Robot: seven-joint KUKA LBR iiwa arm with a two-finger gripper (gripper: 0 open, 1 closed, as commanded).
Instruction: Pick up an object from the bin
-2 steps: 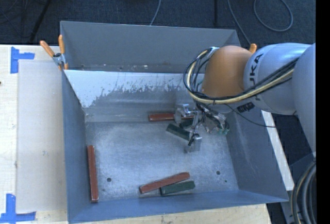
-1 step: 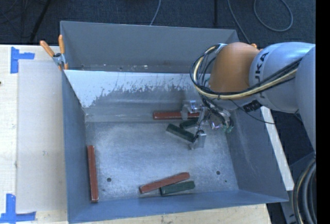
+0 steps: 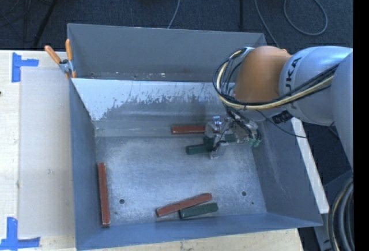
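My gripper (image 3: 214, 141) is low in the bin, right of its middle and near the back wall. It is over the middle of a dark green flat bar (image 3: 198, 149) that lies on the floor pointing left. Whether the bar is gripped is hidden by the gripper body. Just behind it, a brown flat bar (image 3: 187, 128) lies along the foot of the back wall.
A long brown bar (image 3: 103, 193) lies along the left wall. Near the front wall a brown bar (image 3: 184, 205) and a dark green bar (image 3: 199, 210) lie side by side. The arm with its orange cover and cables fills the bin's right rear.
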